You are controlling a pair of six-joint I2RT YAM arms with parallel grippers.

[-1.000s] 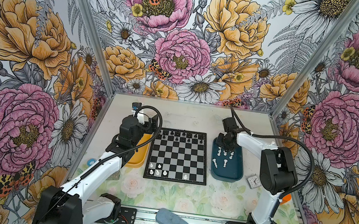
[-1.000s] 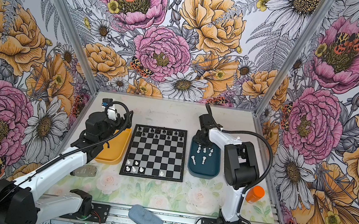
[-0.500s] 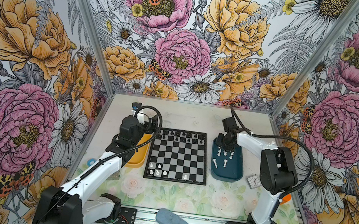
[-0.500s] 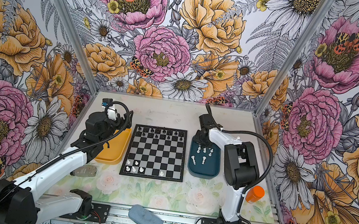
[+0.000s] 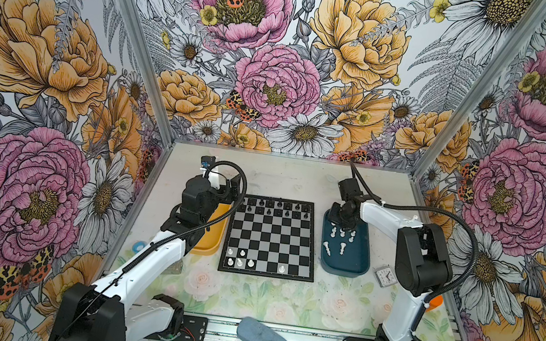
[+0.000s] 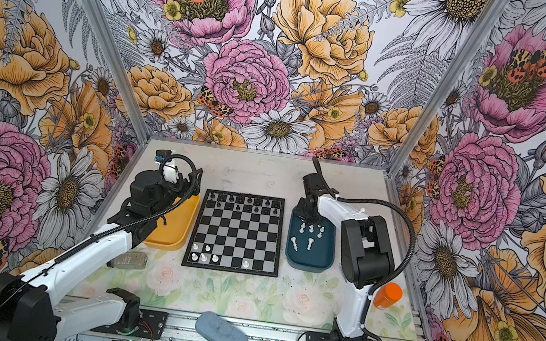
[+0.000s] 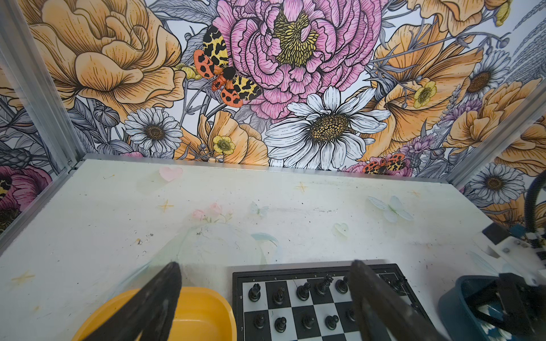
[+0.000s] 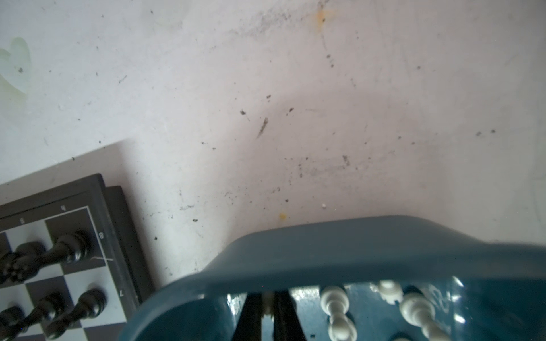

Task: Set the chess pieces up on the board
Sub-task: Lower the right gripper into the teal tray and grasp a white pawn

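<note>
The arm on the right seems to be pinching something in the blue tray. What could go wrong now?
The right jaws are shut on a white chess piece with only a sliver showing between them; it might slip when lifted from the blue tray.
Other white pieces sit close beside it and could get knocked.
The left jaws hang open near the black chessmen; a careless swing might topple them.

Inside blue tray [image 8: 325, 254], chess piece [image 8: 267, 308] mostly hidden between right pincer [image 8: 267, 296] fingers; type unreadable. Tray rim blurred, cut off at view's edge.
</note>
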